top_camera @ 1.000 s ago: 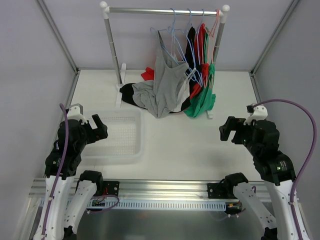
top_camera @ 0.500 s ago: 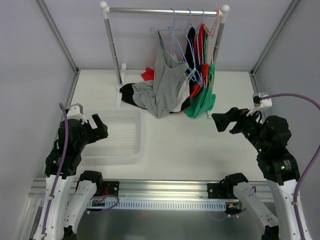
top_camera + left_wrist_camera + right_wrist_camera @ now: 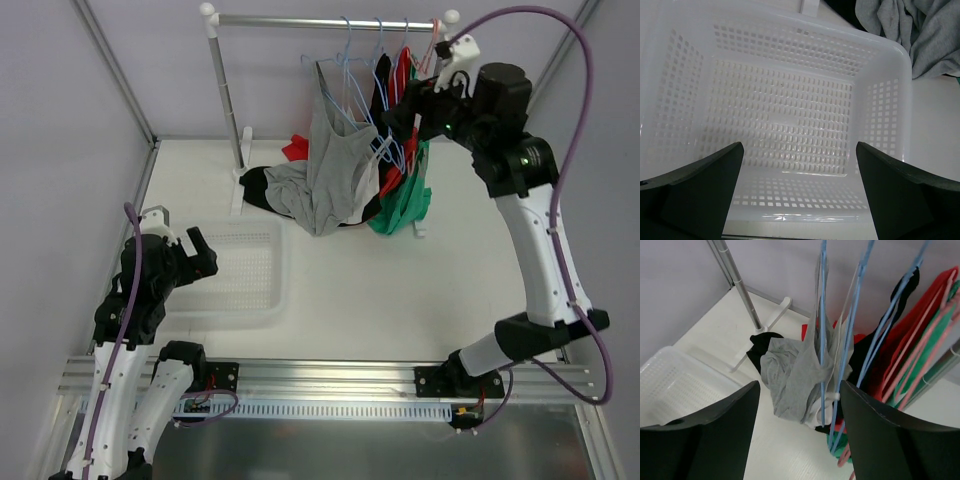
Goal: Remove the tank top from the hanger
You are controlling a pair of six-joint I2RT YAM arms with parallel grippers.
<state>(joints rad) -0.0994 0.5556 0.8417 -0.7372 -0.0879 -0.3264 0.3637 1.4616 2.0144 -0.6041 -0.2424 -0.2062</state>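
We find the left gripper [image 3: 193, 252] low at the near left, its jaws spread wide and holding nothing, poised over the white basket [image 3: 268, 300]; the left wrist view shows the same wide gap [image 3: 797, 155] above the perforated floor of the basket [image 3: 906, 105]. To the right, at the far side of the table, stands the clothes rack [image 3: 300, 20]. The gray tank top [image 3: 335, 165] is on a blue hanger [image 3: 345, 65] hooked on the rail, its lower part heaped on the table beside a black garment [image 3: 255, 187]. Further right hang a red garment [image 3: 403, 75] and a green garment [image 3: 405, 200]. The right gripper [image 3: 398, 112] is raised near the hangers, jaws partly open and closing. From its wrist view [image 3: 800, 385], the tank top [image 3: 790, 372] and hanger [image 3: 822, 315] lie between the fingers.
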